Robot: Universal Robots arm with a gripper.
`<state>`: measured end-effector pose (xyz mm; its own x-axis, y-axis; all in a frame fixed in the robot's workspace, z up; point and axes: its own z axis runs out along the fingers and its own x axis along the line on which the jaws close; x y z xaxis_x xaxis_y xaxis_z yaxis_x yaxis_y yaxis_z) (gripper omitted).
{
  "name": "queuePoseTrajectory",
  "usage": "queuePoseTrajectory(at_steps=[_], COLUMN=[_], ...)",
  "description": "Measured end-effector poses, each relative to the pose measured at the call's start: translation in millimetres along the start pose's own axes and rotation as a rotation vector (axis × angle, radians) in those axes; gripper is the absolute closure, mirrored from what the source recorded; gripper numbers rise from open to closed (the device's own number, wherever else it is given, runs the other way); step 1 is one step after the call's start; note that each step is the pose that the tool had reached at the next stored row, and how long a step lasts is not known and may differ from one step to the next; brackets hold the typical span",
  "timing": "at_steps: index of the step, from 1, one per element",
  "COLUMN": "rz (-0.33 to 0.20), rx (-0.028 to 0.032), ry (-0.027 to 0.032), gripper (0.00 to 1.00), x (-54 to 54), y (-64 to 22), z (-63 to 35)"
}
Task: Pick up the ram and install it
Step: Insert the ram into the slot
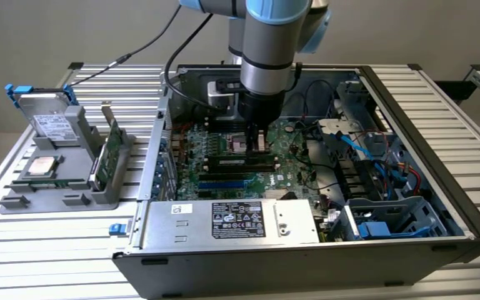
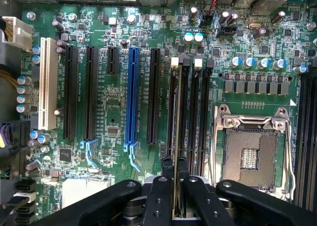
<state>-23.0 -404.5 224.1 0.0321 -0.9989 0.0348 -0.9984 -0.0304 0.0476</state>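
Cables (image 1: 350,137) and case walls (image 1: 407,115) near claw (image 1: 255,145)

No print on the power supply label (image 1: 238,220) can be read.

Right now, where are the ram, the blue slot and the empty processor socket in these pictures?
the ram (image 2: 174,146): wrist view, on its thin edge facing the camera.
the blue slot (image 2: 132,97): wrist view, on the middle of its length.
the processor socket (image 2: 251,159): wrist view, on its bare contact field.

Light: bright, even, from above
Glare: pale sheen on the metal box (image 1: 232,220)
Shadow: soft inside the computer case (image 1: 415,134); hand (image 2: 174,167) dark
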Motion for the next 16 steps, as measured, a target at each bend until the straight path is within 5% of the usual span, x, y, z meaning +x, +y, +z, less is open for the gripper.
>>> queuePoseTrajectory(at_steps=[16], rz=[-0.001], rx=[-0.0095], ry=[-0.0001], gripper=[0.86], x=[0.2], y=[-0.5], z=[-0.6])
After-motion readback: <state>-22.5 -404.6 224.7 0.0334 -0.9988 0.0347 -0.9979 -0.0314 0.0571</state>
